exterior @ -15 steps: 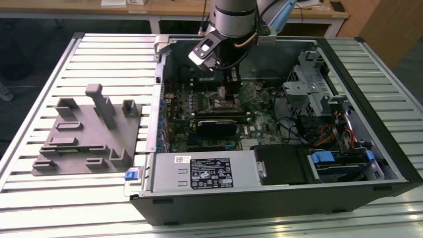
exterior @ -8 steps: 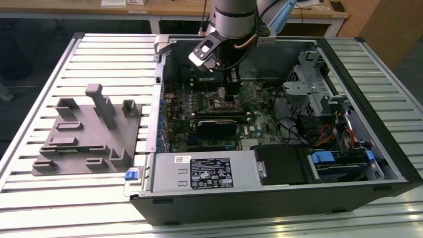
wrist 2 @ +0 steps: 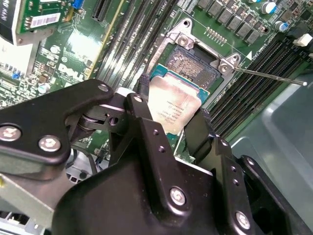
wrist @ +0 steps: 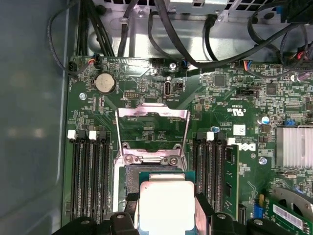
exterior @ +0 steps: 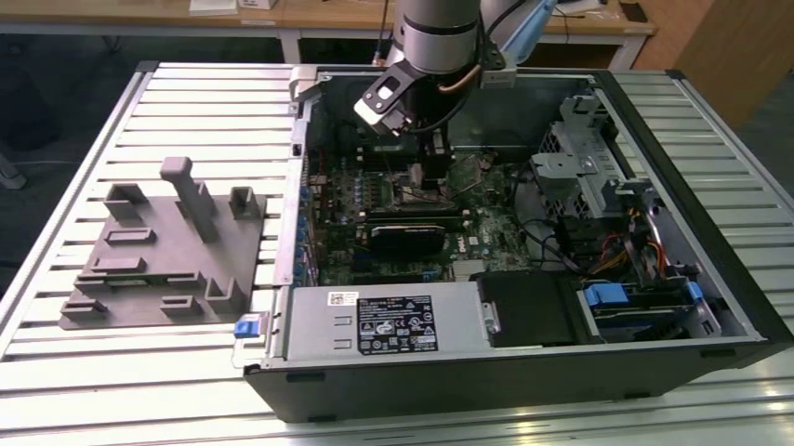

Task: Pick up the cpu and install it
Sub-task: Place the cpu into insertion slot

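1. Exterior view: your gripper [exterior: 426,175] hangs inside the computer case [exterior: 496,390], right over the socket [exterior: 403,195].
2. Second wrist view: fingers [wrist 2: 146,122] clamp the cpu [wrist 2: 176,105] by opposite edges. It partly covers the socket, whose dark centre shows beyond it.
3. First wrist view: cpu squared to the socket frame, load plate [wrist: 152,129] open. Contact: can't tell.

- A silvery-grey metal table [exterior: 199,111] made of long ribbed slats spans the exterior view, with the slats running across the frame from side to side.
- A flat grey plastic fixture plate [exterior: 149,269] with several upright posts and blocks lies on the slats at the centre left of the frame.
- A black metal computer case [exterior: 496,381] lies on its side on the slats, open face upward, from the centre to the right of the frame, just beside the fixture plate.
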Available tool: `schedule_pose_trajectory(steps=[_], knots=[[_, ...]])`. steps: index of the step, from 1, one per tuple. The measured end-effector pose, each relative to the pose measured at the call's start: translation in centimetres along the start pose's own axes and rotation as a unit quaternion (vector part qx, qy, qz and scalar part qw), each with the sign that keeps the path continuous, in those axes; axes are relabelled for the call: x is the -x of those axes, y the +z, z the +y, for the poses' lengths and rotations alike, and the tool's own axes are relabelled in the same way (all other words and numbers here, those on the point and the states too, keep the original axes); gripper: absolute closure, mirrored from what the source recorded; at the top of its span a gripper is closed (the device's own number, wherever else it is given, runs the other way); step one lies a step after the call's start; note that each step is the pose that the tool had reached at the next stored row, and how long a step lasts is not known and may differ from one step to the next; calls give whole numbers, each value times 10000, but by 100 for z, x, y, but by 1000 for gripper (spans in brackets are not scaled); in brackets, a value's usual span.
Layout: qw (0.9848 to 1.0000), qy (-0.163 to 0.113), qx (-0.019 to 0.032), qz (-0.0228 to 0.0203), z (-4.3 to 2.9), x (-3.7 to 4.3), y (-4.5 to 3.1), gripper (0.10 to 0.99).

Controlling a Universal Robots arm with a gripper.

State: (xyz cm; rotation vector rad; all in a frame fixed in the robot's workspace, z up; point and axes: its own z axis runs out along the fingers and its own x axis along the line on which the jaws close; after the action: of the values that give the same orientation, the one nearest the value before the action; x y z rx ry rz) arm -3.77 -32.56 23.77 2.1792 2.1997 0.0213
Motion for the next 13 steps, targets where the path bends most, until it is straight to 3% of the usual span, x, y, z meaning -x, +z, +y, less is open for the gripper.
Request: schedule_pose_trajectory(steps=[6, 13], knots=[[10000, -1, 2, -19, -1, -49, 45, 549], [10000, -12, 45, -44, -11, -53, 127, 549]])
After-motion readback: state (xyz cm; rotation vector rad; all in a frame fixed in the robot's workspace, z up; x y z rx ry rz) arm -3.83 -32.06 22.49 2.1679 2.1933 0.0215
